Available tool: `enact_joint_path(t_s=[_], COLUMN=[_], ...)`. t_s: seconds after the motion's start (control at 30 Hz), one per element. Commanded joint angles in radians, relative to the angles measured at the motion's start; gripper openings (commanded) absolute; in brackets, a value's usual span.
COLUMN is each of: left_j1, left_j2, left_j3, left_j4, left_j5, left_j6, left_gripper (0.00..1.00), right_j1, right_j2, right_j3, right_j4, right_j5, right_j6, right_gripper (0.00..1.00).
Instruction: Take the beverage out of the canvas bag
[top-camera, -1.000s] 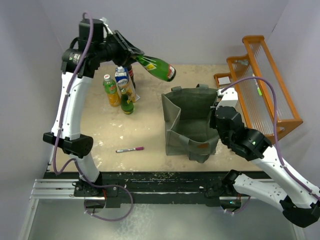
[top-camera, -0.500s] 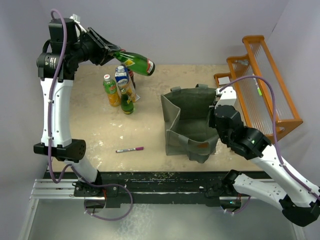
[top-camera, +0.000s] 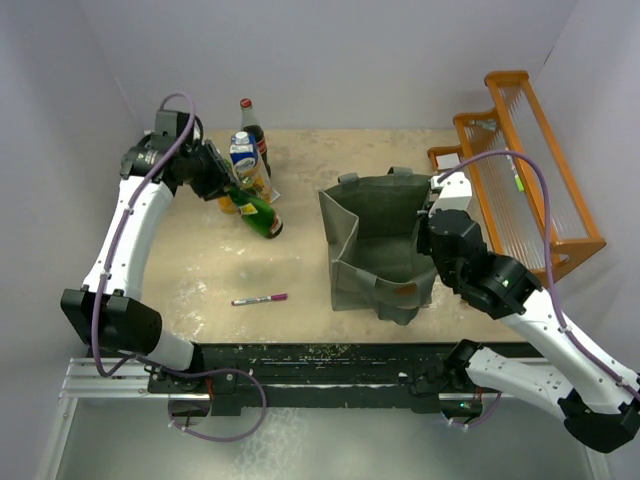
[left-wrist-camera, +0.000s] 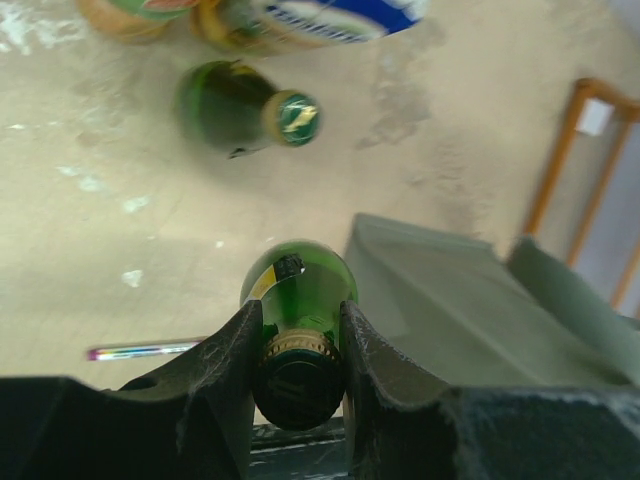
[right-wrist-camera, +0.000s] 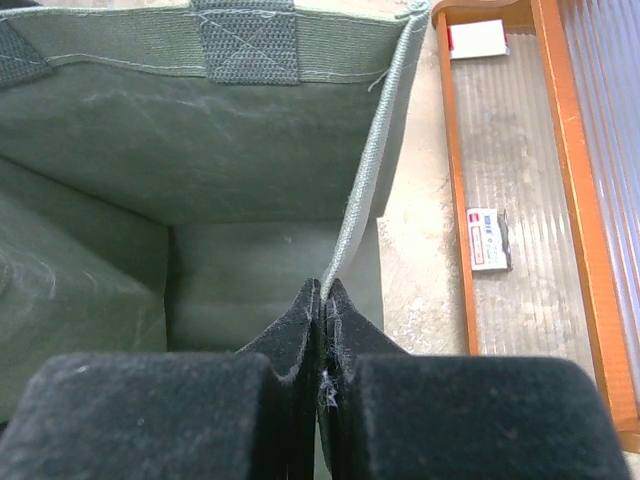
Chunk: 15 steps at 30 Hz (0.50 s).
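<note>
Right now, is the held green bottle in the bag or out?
Out. The left gripper grips the green bottle by its neck, apart from the canvas bag, near the other drinks.

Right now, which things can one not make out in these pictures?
Right wrist view: canvas bag floor, partly hidden by the right pincer.
Left wrist view: green bottle label, blurred and foreshortened in the left pincer.
Top view: whether that bottle touches the table, too small.
</note>
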Motion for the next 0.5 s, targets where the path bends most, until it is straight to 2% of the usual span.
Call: enact_joint_path(t_s=[0.0,0.17,0.47], left_j1=[-0.014,-0.017,-0.016], left_j2=[-0.134,-0.175,-0.094], left_j3=[-0.128,-0.264,-0.290], left_j4=[0.212,0.322,0.423], left_j5=[-0.050,-0.188,-0.387], left_j6=[0.062,0.146,0.278], left_gripper=[0.00,0.00,0.00], right_j1=[-0.003,-0.004,-0.005], right_j2=[-0.028,-0.045,-0.064], right_j3=[-0.011,-0.044,-0.049], right_j4=[0.087,0.104,0.120], right_j5=[0.017,0.002,0.020], right_j6=[0.012,0.034,0.004], right_gripper=[0.02,0.02,0.02])
